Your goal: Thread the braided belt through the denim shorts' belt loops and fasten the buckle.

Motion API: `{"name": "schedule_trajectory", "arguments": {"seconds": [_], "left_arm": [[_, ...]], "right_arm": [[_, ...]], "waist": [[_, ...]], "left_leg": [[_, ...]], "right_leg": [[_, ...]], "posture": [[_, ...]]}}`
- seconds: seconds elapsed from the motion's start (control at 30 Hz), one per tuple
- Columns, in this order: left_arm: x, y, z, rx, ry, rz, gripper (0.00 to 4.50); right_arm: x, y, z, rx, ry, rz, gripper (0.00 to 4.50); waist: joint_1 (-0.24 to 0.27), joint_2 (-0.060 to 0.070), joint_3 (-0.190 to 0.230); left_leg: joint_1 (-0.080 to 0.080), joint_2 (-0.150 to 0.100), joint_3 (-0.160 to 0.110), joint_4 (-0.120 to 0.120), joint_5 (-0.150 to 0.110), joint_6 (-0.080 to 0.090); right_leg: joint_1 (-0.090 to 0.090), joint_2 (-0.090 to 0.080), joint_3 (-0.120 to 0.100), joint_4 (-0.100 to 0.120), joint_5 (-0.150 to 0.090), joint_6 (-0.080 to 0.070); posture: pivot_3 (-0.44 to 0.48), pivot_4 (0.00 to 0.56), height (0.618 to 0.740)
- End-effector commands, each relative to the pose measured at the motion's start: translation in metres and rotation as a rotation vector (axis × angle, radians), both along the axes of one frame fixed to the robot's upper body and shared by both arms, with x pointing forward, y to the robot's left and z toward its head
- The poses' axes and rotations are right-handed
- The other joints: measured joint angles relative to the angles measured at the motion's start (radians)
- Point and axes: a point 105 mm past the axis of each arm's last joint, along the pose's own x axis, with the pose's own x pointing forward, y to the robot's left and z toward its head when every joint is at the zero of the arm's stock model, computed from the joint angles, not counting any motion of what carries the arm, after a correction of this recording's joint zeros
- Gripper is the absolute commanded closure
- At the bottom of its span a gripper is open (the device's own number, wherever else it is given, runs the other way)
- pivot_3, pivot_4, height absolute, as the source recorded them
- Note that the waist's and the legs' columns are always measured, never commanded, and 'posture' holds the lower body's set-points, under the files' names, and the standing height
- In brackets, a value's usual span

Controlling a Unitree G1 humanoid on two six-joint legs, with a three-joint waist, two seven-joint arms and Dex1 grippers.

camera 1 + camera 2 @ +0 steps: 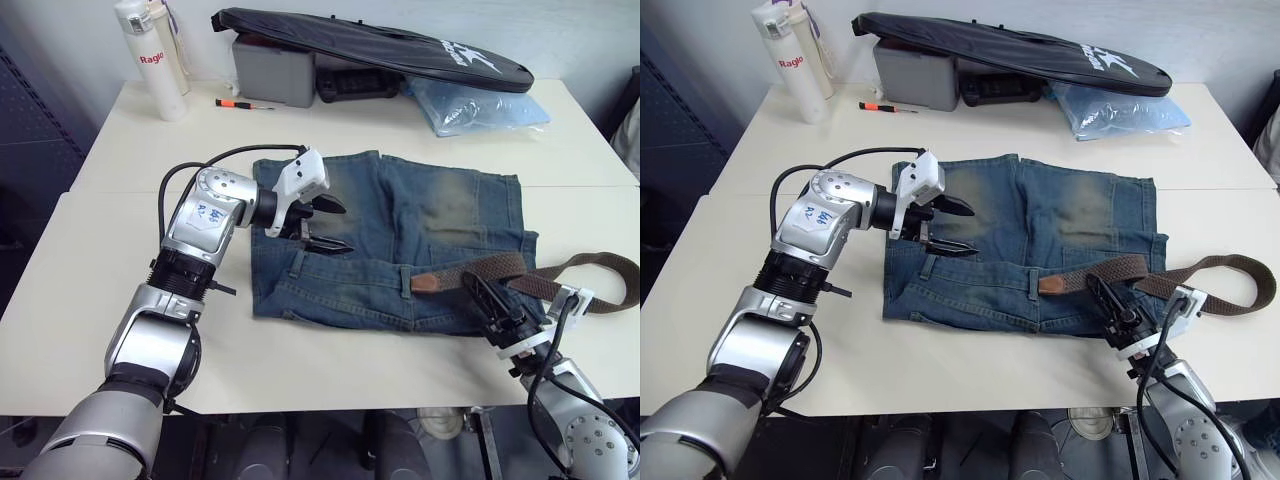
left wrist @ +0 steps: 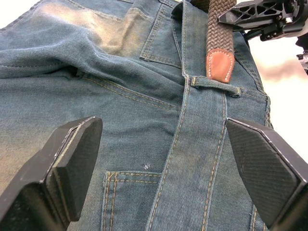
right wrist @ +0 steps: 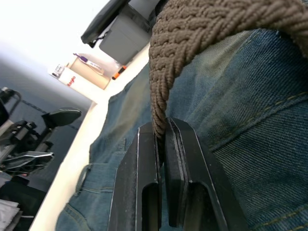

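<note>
The denim shorts [image 1: 400, 230] lie flat on the table, waistband toward me. The braided belt [image 1: 500, 268] rests across the waistband's right part and curls back in a bend past the shorts' right edge [image 1: 610, 275]. Its brown leather tip [image 2: 220, 65] lies just before a belt loop [image 2: 214, 83], not passed through it. My right gripper [image 1: 472, 285] is shut on the woven part a little behind that tip, as the right wrist view shows [image 3: 161, 139]. My left gripper [image 1: 338, 228] hovers open over the shorts' left half, nothing between its fingers [image 2: 72, 163]. The buckle is out of view.
At the table's far side are a white bottle [image 1: 150, 55], a grey box [image 1: 272, 70] under a long black bag [image 1: 370, 45], a small screwdriver [image 1: 243, 104] and a blue plastic packet [image 1: 480, 105]. Bare tabletop [image 1: 120, 260] lies left of the shorts.
</note>
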Motion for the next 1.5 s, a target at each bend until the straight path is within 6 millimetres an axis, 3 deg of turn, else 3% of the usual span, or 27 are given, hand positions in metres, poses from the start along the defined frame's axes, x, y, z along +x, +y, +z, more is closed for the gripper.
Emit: {"name": "schedule_trajectory", "arguments": {"seconds": [0.03,0.27,0.53,1.03,1.27,1.47,1.5], "left_arm": [[-0.006,-0.007,0.013,-0.016,-0.043,-0.042,0.0],[-0.007,-0.008,0.013,-0.018,-0.044,-0.046,0.0],[-0.007,-0.008,0.013,-0.019,-0.043,-0.046,0.0],[-0.009,-0.01,0.011,-0.027,-0.035,-0.048,0.0],[-0.01,-0.01,0.008,-0.027,-0.03,-0.047,0.0],[-0.012,-0.003,0.005,0.002,-0.023,-0.041,0.0],[-0.013,0.001,0.003,0.015,-0.019,-0.043,0.0]], "right_arm": [[0.003,0.003,0.004,0.001,-0.038,-0.011,4.42],[0.005,0.007,0.003,0.015,-0.049,-0.022,4.42],[-0.003,0.031,-0.005,0.039,-0.003,0.095,4.42],[0.02,0.094,-0.008,0.003,0.061,0.159,4.42],[0.022,0.101,-0.021,-0.087,0.137,0.172,4.42],[0.028,0.103,-0.019,-0.17,0.134,0.141,4.42],[0.028,0.099,-0.017,-0.159,0.132,0.127,3.86]], "waist": [[-0.001,0.0,0.0],[-0.001,0.0,0.0],[-0.002,0.0,0.0],[-0.028,0.0,0.0],[-0.029,0.0,0.0],[-0.031,0.0,0.0],[-0.031,0.0,0.0]], "left_leg": [[0.0,0.0,0.0,0.0,0.0,0.0],[0.0,0.0,0.0,0.0,0.0,0.0],[0.0,0.0,0.0,0.0,0.0,0.0],[0.001,0.0,0.0,0.0,0.0,0.0],[0.001,0.001,0.0,0.0,0.0,0.0],[0.003,0.001,0.001,0.0,0.0,0.0],[0.003,0.001,0.001,0.0,0.0,0.0]], "right_leg": [[0.0,0.0,0.0,0.0,0.0,0.0],[0.0,0.0,0.0,0.0,0.0,0.0],[0.0,0.0,0.0,0.0,0.0,0.0],[0.0,0.0,0.0,0.001,0.0,0.0],[0.0,0.0,0.0,0.001,0.0,0.0],[0.0,0.001,0.001,0.002,0.0,0.0],[0.0,0.001,0.001,0.002,0.0,-0.001]], "posture": [[0.0,0.15,0.74],[0.0,0.15,0.74],[0.0,0.15,0.74],[0.0,0.15,0.74],[0.0,0.15,0.74],[0.0,0.15,0.74],[0.0,0.15,0.74]]}}
